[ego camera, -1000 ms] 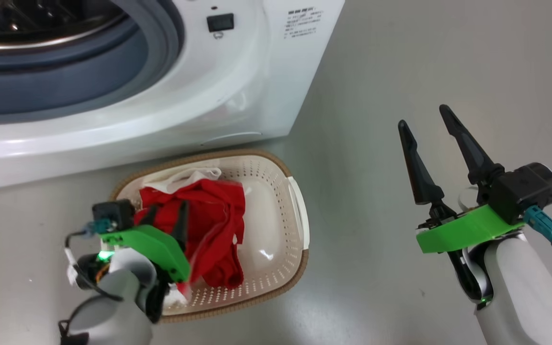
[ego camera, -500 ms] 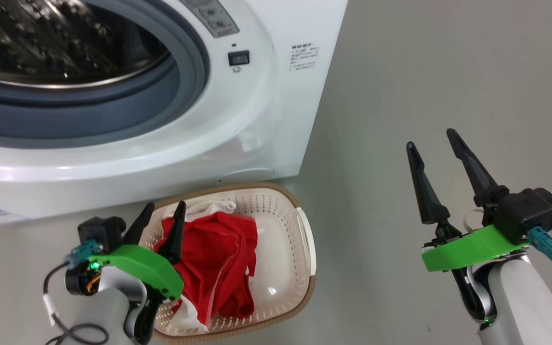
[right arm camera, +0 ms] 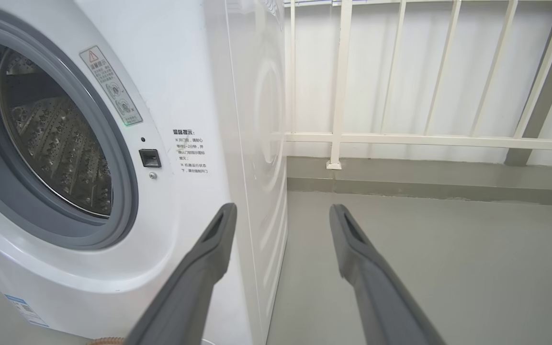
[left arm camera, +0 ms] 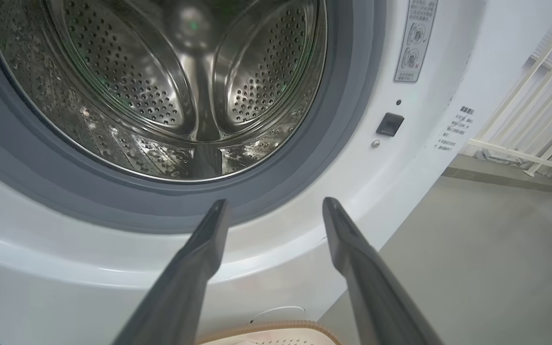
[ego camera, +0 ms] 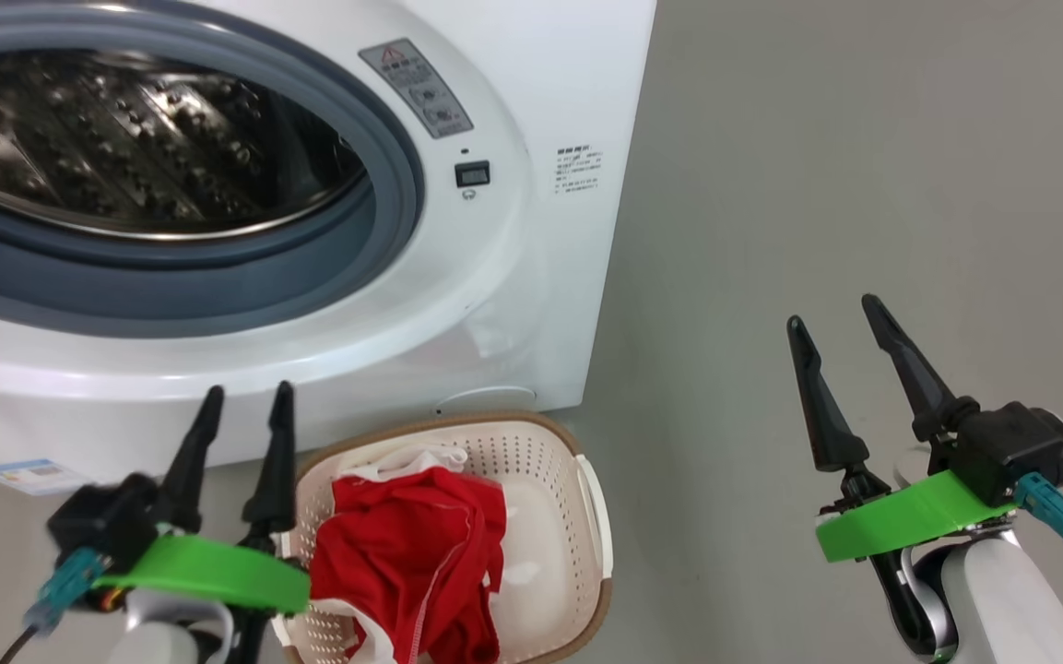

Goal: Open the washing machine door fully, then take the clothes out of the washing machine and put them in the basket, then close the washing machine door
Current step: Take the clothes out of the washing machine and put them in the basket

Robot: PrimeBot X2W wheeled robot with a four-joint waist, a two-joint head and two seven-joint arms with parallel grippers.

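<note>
**Clothes in Basket, Drum Bare, Door Closing Outstanding**

The left gripper (ego camera: 248,390) and right gripper (ego camera: 832,311) are both observed with fingers spread and nothing between them. The clothes (ego camera: 411,544) are heaped in the basket (ego camera: 531,470), just right of the left fingers and below their tips. The washing machine (ego camera: 513,304) stands ahead of the left fingers, and no garment is noted in its drum (left arm camera: 161,96). The washing machine door is judged rigid, with a glossy, slippery rim. A push at the rim's free edge is advised rather than a pinch.
</note>
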